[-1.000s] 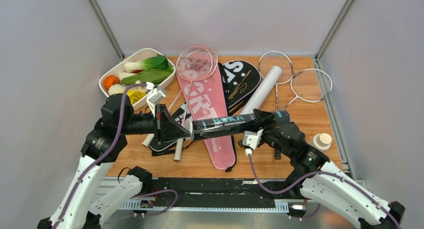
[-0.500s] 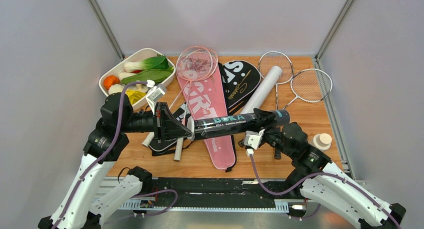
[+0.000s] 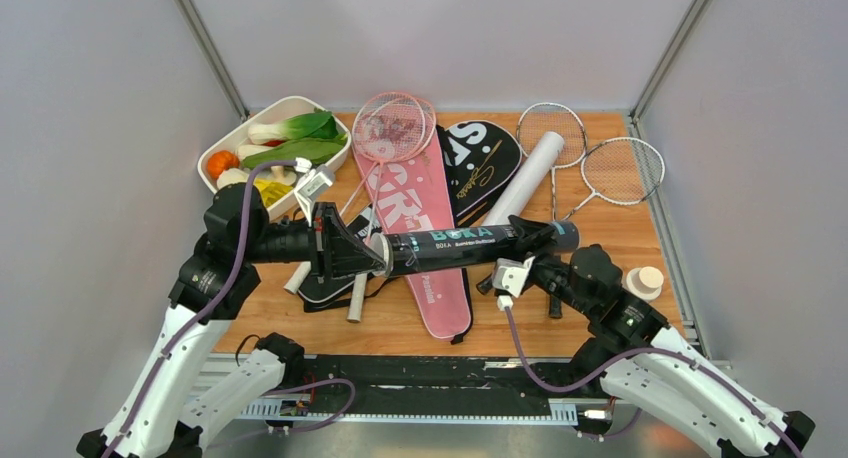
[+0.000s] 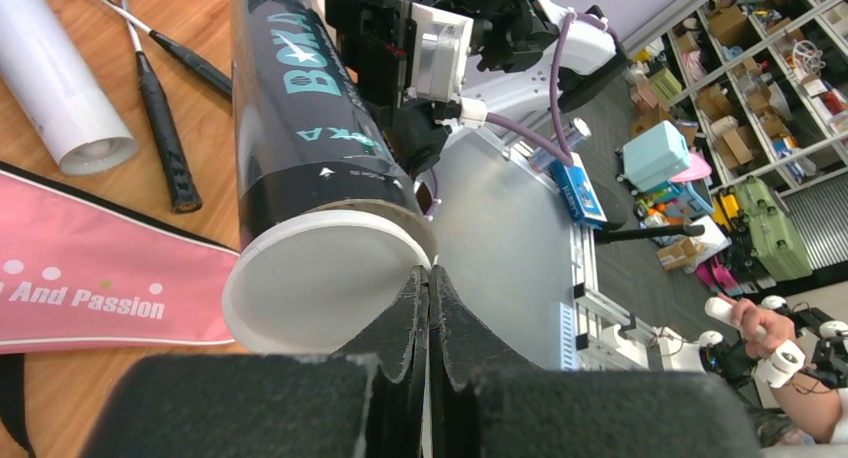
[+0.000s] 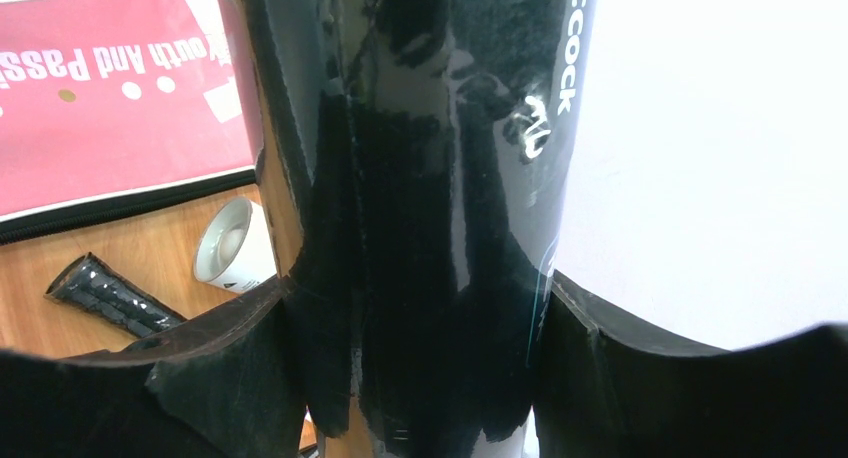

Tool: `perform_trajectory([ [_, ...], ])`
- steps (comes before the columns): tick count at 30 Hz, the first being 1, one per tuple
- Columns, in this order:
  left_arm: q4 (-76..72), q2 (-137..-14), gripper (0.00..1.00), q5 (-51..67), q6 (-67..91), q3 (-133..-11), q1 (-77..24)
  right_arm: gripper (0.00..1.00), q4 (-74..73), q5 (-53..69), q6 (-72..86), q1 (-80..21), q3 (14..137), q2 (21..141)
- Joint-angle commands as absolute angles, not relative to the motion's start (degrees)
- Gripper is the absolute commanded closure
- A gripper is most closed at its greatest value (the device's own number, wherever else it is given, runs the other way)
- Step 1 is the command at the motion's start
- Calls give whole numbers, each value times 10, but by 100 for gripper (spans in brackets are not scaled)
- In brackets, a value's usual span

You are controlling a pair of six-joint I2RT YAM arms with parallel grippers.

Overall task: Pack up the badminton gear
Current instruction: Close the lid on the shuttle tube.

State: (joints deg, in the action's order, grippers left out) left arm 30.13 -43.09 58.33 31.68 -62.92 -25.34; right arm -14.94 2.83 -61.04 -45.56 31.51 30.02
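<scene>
Black tube (image 3: pixel 465 245) hangs tilted above the desk (image 3: pixel 610 240), long axis running left to right between the arms. Right hand (image 5: pixel 420 308) is clamped round its body near the right end. Left hand (image 4: pixel 428 273) meets the opposite end, fingers pinched together on the white end cap (image 4: pixel 310 283) rim; any pull should follow that axis leftward.
</scene>
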Motion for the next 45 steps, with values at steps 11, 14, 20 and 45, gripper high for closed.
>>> perform_trajectory([
  [11,152,-425,100,619,409,-596,-250,100,-129,78,-623,-454,335,283],
  [14,157,-422,100,624,415,-593,-250,100,-123,80,-612,-454,337,289],
  [20,157,-403,100,634,423,-574,-250,100,-107,82,-603,-454,333,310],
  [45,70,-428,100,681,456,-539,-250,100,-70,142,-611,-454,330,318],
])
